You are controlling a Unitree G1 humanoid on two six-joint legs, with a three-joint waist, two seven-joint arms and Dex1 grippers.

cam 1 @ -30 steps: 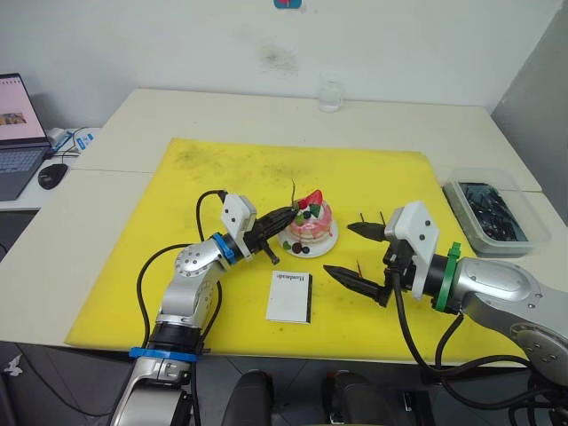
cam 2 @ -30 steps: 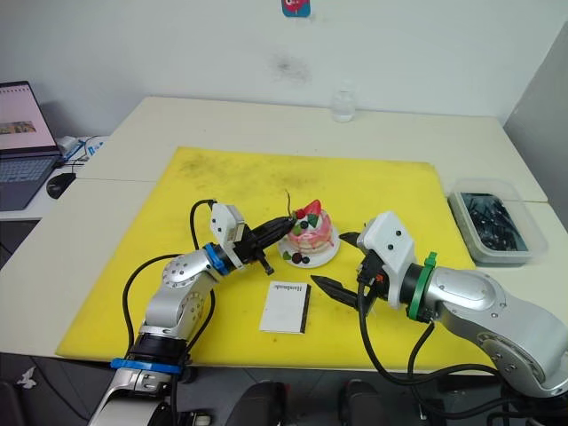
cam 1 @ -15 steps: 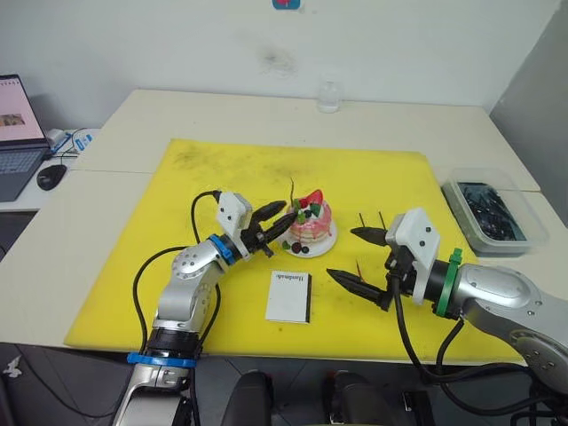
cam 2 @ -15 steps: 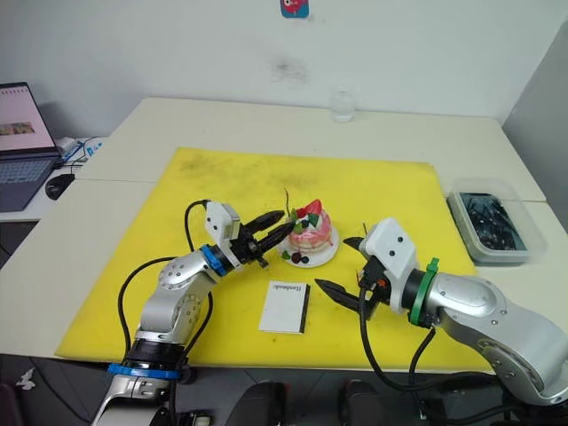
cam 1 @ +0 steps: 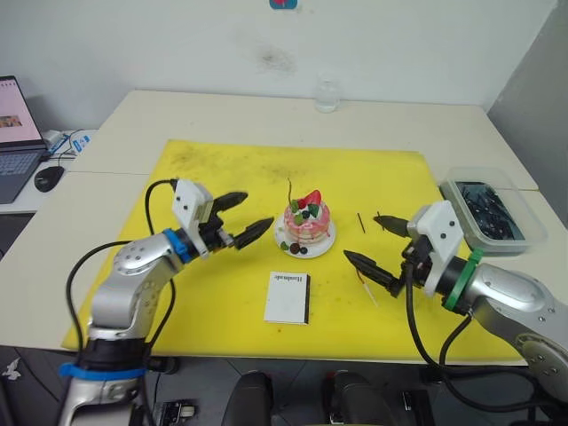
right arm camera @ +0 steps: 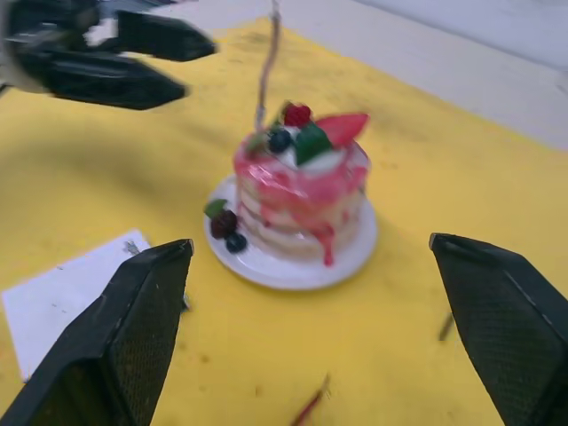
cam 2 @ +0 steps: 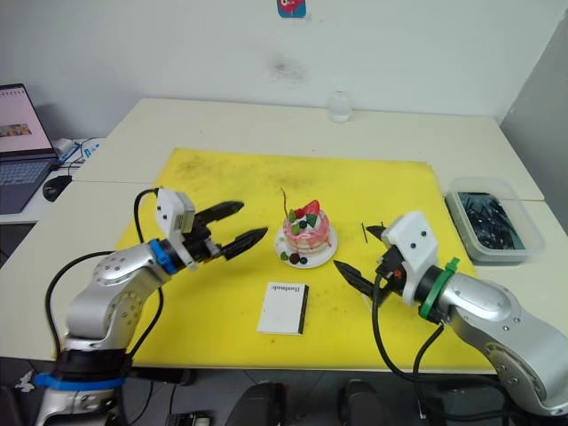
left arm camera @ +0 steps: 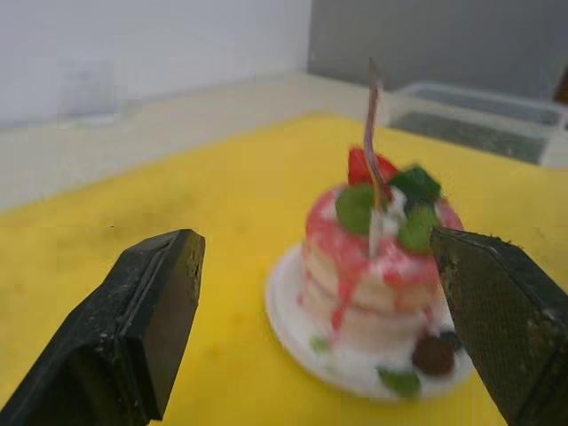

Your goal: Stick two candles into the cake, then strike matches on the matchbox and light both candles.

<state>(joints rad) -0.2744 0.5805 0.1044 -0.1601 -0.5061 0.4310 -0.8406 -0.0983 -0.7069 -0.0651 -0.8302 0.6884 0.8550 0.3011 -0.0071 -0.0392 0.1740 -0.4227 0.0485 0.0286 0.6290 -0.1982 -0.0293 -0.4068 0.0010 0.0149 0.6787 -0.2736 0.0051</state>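
A laptop (cam 1: 13, 124) sits at the far left edge of the head view, with a mouse (cam 1: 46, 177) just below it. On the yellow mat (cam 1: 222, 177), left of centre, the left gripper (cam 1: 241, 218) hangs with its two black fingers spread wide and nothing between them, tips pointing toward the cake (cam 1: 306, 222). The cake stands on its small white plate at the middle of the frame, and one candle (cam 1: 290, 190) rises upright from its top — thin, dark and slightly curved. Below the cake, toward the lower centre, the matchbox (cam 1: 288, 296) lies flat on the mat. Right of the cake a short match (cam 1: 359, 222) lies on the mat, and the second candle (cam 1: 365, 286) lies further down. The right gripper (cam 1: 376, 243) sits just beside both, fingers parted and empty. A clear tray (cam 1: 510, 244) holding dark pieces rests at the right edge — off the mat.
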